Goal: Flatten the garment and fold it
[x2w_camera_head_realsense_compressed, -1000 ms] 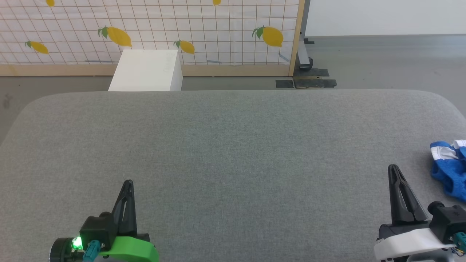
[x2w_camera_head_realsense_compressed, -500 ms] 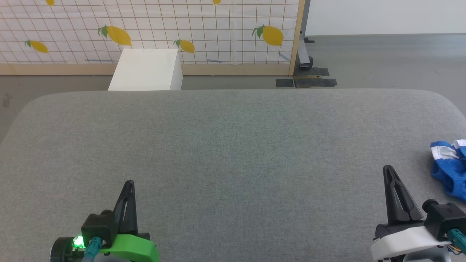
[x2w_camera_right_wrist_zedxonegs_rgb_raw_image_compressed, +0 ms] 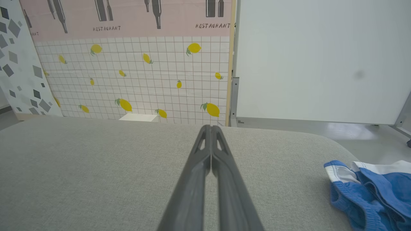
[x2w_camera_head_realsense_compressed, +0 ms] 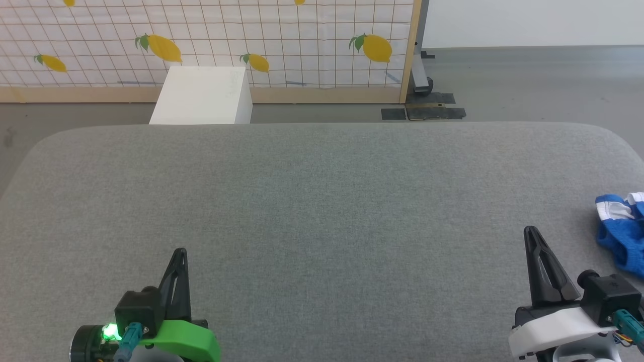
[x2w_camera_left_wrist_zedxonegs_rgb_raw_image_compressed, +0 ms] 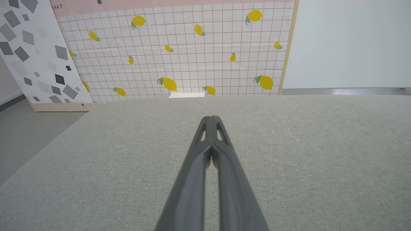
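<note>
Right pincer point(x2w_camera_head_realsense_compressed: 531, 233) near bunched garment point(x2w_camera_head_realsense_compressed: 618, 242)

Grey fabric-covered surface point(x2w_camera_head_realsense_compressed: 322, 201), rounded at its far corners, is stretching wide across the head view. A bright blue garment point(x2w_camera_head_realsense_compressed: 620, 240) with white trim is lying crumpled on it, close to its right edge.

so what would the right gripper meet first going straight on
Looks free: the right gripper points along the grey fabric surface, the crumpled blue-and-white shorts lying off to its right; height unclear.
</note>
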